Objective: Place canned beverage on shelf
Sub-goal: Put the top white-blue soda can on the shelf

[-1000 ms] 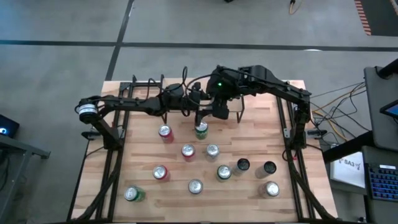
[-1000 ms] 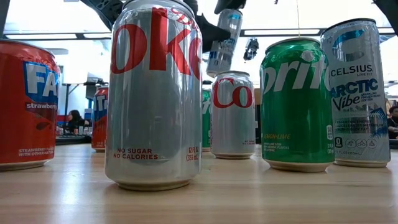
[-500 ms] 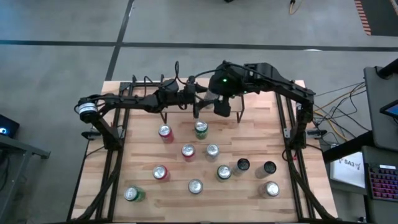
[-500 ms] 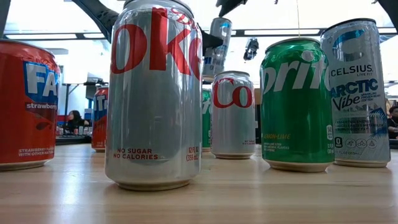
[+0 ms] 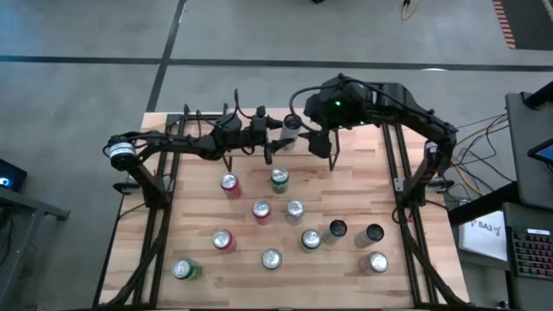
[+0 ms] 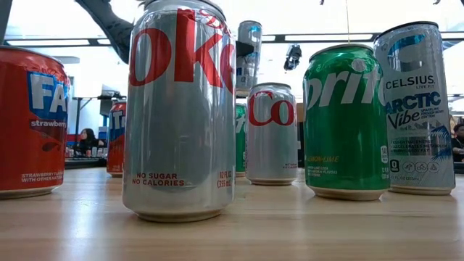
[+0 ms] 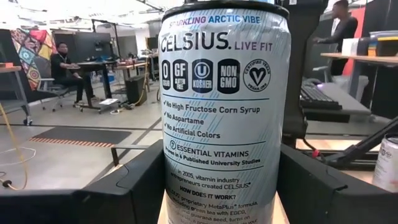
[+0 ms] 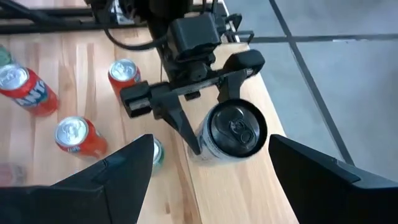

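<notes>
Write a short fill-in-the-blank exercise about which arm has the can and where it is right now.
1. The tall silver-and-blue Celsius can is gripped by the ___ end effector.
2. The right end effector has its fingers ___ and holds nothing.
3. In the right wrist view, the held can stands over the small light-wood shelf with its pull-tab top facing ___.

Missing words: left; open; up

Loose cans (image 5: 261, 210) are crowding the table's (image 5: 194, 225) middle — bare wood is lying open along its left side, while both arms are crossing above the shelf (image 8: 227, 180).
</notes>
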You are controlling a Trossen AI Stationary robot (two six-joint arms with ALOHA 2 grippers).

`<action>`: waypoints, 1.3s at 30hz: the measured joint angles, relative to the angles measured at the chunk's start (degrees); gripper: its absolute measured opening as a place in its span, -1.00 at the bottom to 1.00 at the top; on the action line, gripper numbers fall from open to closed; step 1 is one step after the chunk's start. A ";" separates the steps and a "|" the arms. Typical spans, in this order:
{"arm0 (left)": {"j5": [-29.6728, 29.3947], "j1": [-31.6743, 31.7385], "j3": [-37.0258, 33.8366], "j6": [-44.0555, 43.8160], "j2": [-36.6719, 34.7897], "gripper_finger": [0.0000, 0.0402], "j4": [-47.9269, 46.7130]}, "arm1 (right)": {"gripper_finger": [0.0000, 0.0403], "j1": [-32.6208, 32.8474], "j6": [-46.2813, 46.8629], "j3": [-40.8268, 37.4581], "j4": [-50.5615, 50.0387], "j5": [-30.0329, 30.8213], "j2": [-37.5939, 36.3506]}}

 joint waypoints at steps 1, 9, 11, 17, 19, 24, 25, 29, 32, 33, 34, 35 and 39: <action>-0.87 -0.03 -0.19 0.00 -0.02 0.17 0.02 | 0.52 0.22 0.07 -0.97 0.91 0.04 -0.40; -2.00 -0.02 -1.66 0.11 -0.02 0.17 0.03 | 0.49 0.36 -2.56 -21.17 19.23 0.30 -7.86; -2.00 -0.03 -1.92 0.11 -0.02 0.18 -0.05 | 0.47 0.36 -4.19 -28.18 27.08 0.54 -10.90; -2.00 -0.04 -2.02 0.00 -0.02 0.18 0.62 | 0.45 -1.66 -6.84 -47.92 51.47 0.73 -18.62; -2.00 -0.04 -2.03 -0.04 -0.02 0.18 0.87 | 0.47 -2.55 -7.17 -53.36 57.98 0.73 -20.21; -2.00 -0.04 -2.04 -0.44 -0.02 0.18 1.16 | 0.55 -4.06 -7.19 -62.50 68.27 0.28 -23.36; -2.00 -0.04 -2.02 -0.44 -0.02 0.18 1.17 | 0.57 -4.12 -7.24 -63.89 70.29 0.33 -23.98; -2.00 -0.04 -2.02 -0.80 -0.02 0.18 1.50 | 0.61 -4.26 -7.64 -69.57 77.84 0.54 -27.39; -2.00 -0.04 -2.02 -1.20 -0.02 0.18 1.87 | 0.61 -5.10 -6.08 -75.09 83.44 0.11 -30.27; -2.00 -0.04 -2.04 -1.31 -0.02 0.18 2.03 | 0.61 -5.30 -5.44 -77.27 86.30 0.08 -30.79; -2.00 -0.04 -2.02 -1.33 -0.02 0.18 2.22 | 0.61 -5.42 -4.84 -79.29 89.18 0.23 -31.00; -2.00 -0.04 -2.02 -1.34 -0.02 0.18 2.31 | 0.61 -5.41 -4.43 -81.17 91.54 0.36 -31.02; -2.00 -0.11 -2.02 -1.70 -0.02 0.18 2.67 | 0.61 -6.00 -1.73 -85.93 100.03 -0.16 -29.83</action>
